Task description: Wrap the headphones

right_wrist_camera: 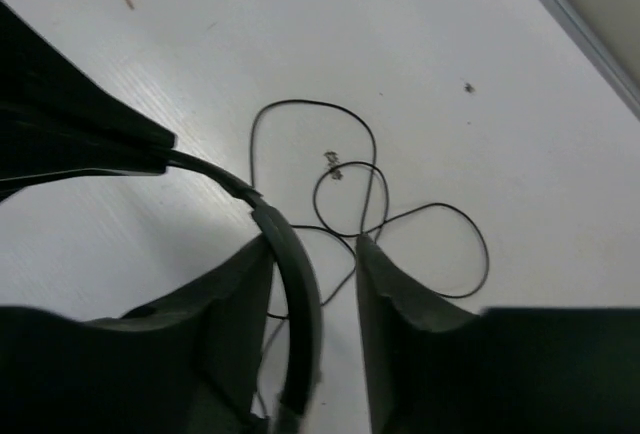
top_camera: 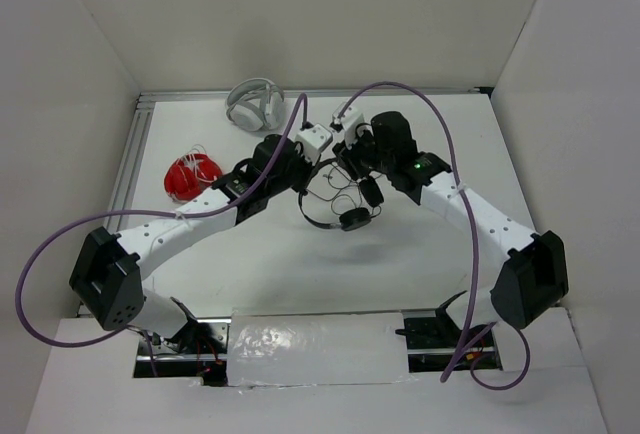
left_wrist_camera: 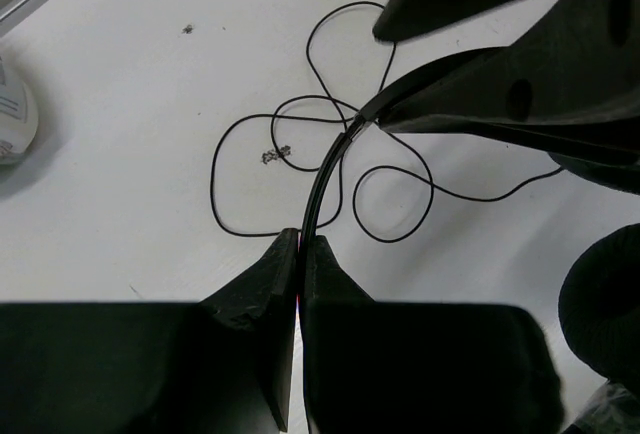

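1. Left pincer (left_wrist_camera: 301, 241) pressed together on the thin band of the headphones (left_wrist_camera: 325, 179), band curving up and away from between the tips
2. Right pincer (right_wrist_camera: 314, 246) partly open, the same band passing through the gap, lying against one finger (right_wrist_camera: 230, 304) and clear of the other
3. Both pincers tip to tip above the middle of the bench (top_camera: 250, 254), nearly touching, only a short arc of band bridging from one to the other
4. Headphones held up off the bench between the two pincers; from above, earcups (top_camera: 352, 219) hanging just to the near side of the right pincer, one close under its tips, the other further towards the arm bases, a faint shadow on the bench below
5. Cord (left_wrist_camera: 290, 154) in loose thin loops flat on the bench straight beneath the tips of both pincers, loops crossing one another, a small speck (left_wrist_camera: 277, 154) inside one loop; join between cord and earcups not to be made out
6. White headphones (top_camera: 253, 104) well beyond the left pincer, near the far edge of the bench, touching neither arm
7. Red bundle (top_camera: 192, 176) with pale wires out to the left of the left pincer, beside the left forearm, well apart from both pincers
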Robot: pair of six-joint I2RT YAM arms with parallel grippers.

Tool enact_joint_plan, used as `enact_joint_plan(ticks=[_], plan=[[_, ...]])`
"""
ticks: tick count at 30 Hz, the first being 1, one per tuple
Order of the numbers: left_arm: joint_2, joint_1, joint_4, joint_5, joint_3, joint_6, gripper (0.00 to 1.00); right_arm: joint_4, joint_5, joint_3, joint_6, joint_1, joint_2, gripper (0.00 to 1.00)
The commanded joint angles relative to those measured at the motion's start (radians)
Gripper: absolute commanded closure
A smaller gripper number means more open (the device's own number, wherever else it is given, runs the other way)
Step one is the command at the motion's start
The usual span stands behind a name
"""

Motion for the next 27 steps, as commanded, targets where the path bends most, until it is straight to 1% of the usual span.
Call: enact_joint_plan(ticks=[1, 3, 6, 8, 9, 10, 12, 14, 15, 16, 17, 18, 19, 22, 24, 25, 27], plan=[[-0.025, -0.006, 0.041, 0.025, 0.057, -0.006, 1.0, 0.023, 0.004, 0.036, -0.04, 0.01, 0.0, 0.58], [-0.031, -0.006, 0.041, 0.028, 0.061, -0.01, 1.0, 0.0, -0.007, 0.034, -0.051, 0.012, -0.002, 0.59], [-0.042, -0.003, 0.045, 0.03, 0.068, -0.014, 1.0, -0.022, -0.01, 0.047, -0.05, 0.01, 0.007, 0.57], [-0.053, -0.003, 0.051, 0.03, 0.066, -0.016, 1.0, -0.016, -0.004, 0.042, -0.04, 0.012, 0.01, 0.62], [-0.056, -0.001, 0.051, 0.03, 0.066, -0.017, 1.0, -0.002, -0.003, 0.036, -0.039, 0.01, 0.009, 0.67], [-0.06, -0.001, 0.051, 0.033, 0.064, -0.022, 1.0, 0.003, -0.015, 0.028, -0.039, 0.012, 0.0, 0.82], [-0.067, 0.005, 0.051, 0.05, 0.06, -0.022, 1.0, 0.036, -0.03, 0.013, -0.042, 0.013, -0.023, 1.0], [-0.074, 0.009, 0.034, 0.093, 0.058, -0.019, 1.0, 0.062, -0.047, -0.008, -0.05, 0.015, -0.043, 1.0], [-0.074, 0.011, 0.032, 0.102, 0.064, -0.022, 0.93, 0.069, -0.05, -0.013, -0.048, 0.015, -0.059, 1.0], [-0.068, 0.012, -0.007, 0.109, 0.072, -0.026, 0.64, 0.072, -0.053, -0.018, -0.051, 0.015, -0.065, 1.0], [-0.065, 0.013, -0.018, 0.1, 0.074, -0.028, 0.49, 0.082, -0.049, -0.022, -0.048, 0.016, -0.074, 1.0], [-0.062, 0.014, -0.026, 0.097, 0.069, -0.022, 0.37, 0.087, -0.046, -0.027, -0.048, 0.016, -0.085, 1.0], [-0.056, 0.013, -0.028, 0.093, 0.068, -0.019, 0.19, 0.087, -0.046, -0.028, -0.053, 0.015, -0.089, 1.0], [-0.044, 0.013, -0.044, 0.067, 0.066, -0.022, 0.19, 0.072, -0.041, -0.019, -0.068, 0.018, -0.093, 1.0], [-0.037, 0.019, -0.057, 0.08, 0.068, -0.023, 0.23, 0.056, -0.03, -0.012, -0.071, 0.016, -0.082, 1.0], [-0.034, 0.019, -0.064, 0.077, 0.072, -0.028, 0.26, 0.052, -0.023, -0.004, -0.074, 0.018, -0.079, 1.0], [-0.027, 0.019, -0.077, 0.065, 0.077, -0.025, 0.28, 0.041, -0.015, 0.004, -0.085, 0.018, -0.073, 1.0]])
